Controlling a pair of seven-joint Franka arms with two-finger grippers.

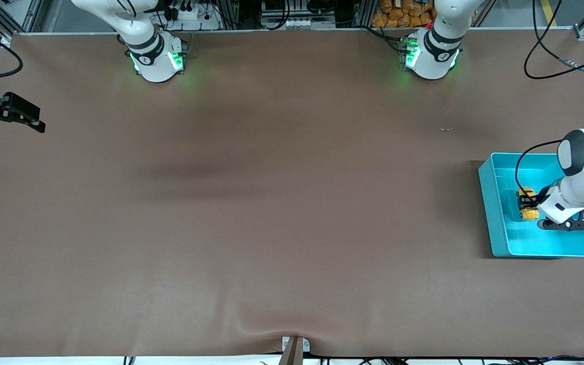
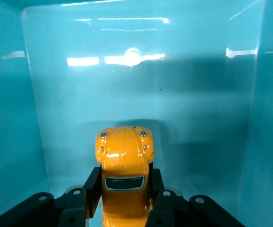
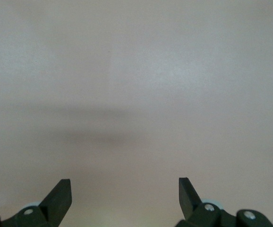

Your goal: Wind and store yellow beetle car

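We note left gripper (image 2: 125, 208) inside turquoise bin (image 1: 495, 213), fingers (image 2: 91, 189) pinching yellow beetle car (image 2: 123, 161), right gripper (image 3: 124, 196) waiting over bare brown surface (image 1: 271, 203), fingers (image 3: 58, 196) spread wide, holding nothing.

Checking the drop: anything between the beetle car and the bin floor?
Nothing visible. The left tool is shut on the yellow beetle car, already inside the turquoise bin, over bare bin floor. The right tool waits open over the table.
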